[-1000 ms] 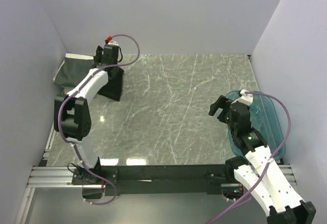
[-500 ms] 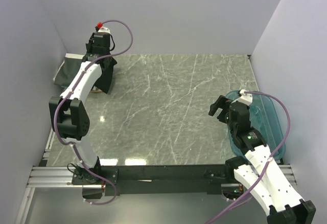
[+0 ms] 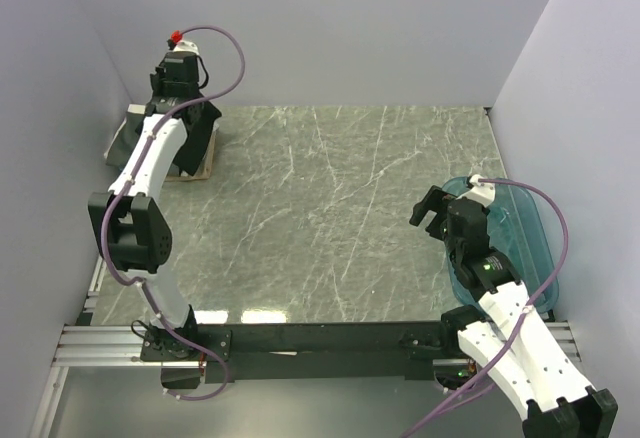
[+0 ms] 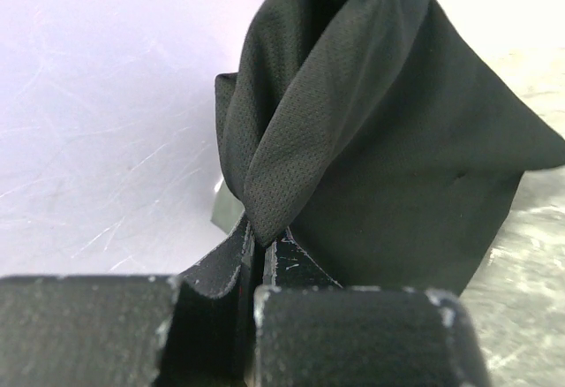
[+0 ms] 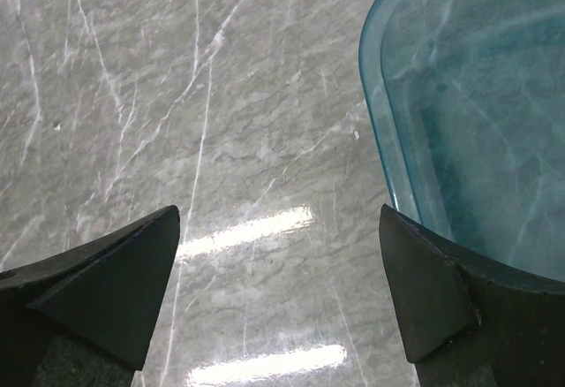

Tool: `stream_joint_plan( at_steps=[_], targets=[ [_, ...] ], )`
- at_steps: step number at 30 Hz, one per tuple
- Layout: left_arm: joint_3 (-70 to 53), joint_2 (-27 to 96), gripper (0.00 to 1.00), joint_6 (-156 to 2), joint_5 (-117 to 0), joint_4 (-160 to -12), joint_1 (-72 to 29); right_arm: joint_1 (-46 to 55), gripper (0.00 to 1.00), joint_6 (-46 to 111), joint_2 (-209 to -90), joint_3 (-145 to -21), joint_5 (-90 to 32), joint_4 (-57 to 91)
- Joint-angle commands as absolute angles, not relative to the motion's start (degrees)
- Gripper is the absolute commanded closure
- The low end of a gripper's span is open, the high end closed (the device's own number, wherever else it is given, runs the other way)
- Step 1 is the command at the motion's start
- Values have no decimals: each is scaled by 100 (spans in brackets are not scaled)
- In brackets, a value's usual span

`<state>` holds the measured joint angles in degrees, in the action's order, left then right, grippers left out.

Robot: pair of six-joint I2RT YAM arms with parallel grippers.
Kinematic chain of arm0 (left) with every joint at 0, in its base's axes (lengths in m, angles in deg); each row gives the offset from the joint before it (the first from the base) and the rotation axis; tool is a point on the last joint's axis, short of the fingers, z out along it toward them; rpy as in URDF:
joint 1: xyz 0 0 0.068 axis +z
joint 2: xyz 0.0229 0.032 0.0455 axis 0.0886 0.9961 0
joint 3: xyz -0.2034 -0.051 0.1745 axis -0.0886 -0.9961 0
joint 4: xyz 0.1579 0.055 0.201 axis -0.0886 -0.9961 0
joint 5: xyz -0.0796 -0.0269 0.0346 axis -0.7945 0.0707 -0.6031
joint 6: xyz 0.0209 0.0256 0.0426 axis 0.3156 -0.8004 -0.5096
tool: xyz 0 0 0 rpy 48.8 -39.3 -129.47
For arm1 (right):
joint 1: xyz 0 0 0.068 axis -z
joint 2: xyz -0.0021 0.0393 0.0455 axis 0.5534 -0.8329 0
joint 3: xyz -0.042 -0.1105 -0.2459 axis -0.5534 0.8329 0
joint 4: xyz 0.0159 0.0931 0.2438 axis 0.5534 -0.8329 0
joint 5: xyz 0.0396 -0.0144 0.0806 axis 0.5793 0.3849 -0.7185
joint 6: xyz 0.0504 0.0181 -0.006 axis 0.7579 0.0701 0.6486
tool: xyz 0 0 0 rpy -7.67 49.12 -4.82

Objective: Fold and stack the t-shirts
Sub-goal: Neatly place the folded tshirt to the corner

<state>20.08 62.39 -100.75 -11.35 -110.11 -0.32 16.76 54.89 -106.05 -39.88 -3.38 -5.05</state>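
Note:
A plain black t-shirt [image 4: 380,140] hangs bunched from my left gripper [image 4: 260,246], whose jaws are shut on a fold of it. In the top view this black t-shirt [image 3: 198,136] hangs at the far left corner under the left gripper [image 3: 186,108], over a pile of other t-shirts [image 3: 122,136] that it and the arm mostly hide. A tan edge [image 3: 192,173] of that pile shows below it. My right gripper [image 3: 428,208] stands open over the table with nothing between its fingers [image 5: 115,290].
A translucent teal tub [image 3: 510,238] sits at the right edge, just right of the right gripper; its rim [image 5: 375,95] shows in the right wrist view. White walls close the back and both sides. The marble tabletop [image 3: 330,208] spans the middle.
The left arm has carried the black t-shirt left and toward the back corner, over the pile. The right arm has not moved.

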Motion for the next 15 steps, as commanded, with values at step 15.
stream_joint_plan(
  at_steps=[15],
  targets=[
    [2221,6954,99,-9943,-213,-9954,675,1681,0,5477,-10714,-4033,2,-398]
  ],
)
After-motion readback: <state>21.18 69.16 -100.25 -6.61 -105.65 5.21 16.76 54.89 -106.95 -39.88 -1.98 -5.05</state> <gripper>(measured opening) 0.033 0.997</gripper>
